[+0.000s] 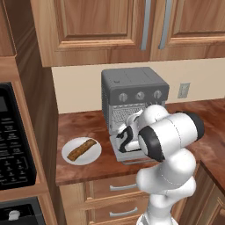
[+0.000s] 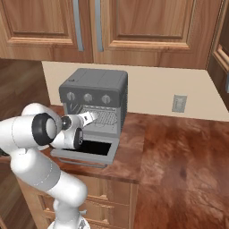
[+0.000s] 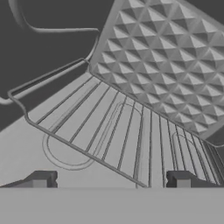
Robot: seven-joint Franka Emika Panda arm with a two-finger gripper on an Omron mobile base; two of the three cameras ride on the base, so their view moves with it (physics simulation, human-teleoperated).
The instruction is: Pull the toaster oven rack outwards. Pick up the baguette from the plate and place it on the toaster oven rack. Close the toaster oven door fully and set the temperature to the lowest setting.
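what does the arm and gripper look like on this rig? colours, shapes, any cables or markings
The arm is glossy white with rounded, bulbous segments and dark grey to black bands at the joints. The gripper has two small dark grey, blocky fingertips. No cables, labels or markings are visible.

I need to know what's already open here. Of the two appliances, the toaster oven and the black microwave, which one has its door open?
The toaster oven: its door is folded down flat in front of it, baring the wire rack. The microwave on the left is shut.
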